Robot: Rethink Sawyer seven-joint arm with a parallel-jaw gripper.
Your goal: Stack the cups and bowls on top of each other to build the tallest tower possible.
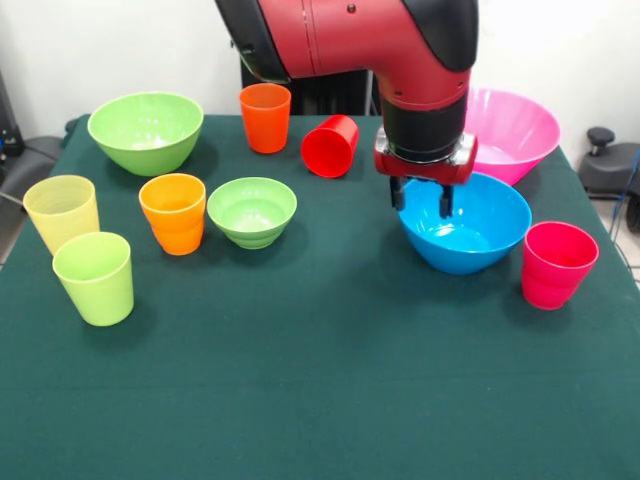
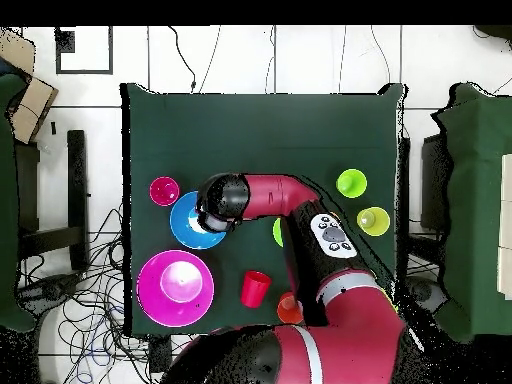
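Pincer over blue bowl

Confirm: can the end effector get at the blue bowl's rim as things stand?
Probably yes. The end effector hangs open right above the blue bowl, with nothing inside the bowl. The pink bowl behind and the pinkish-red cup beside it stand apart.
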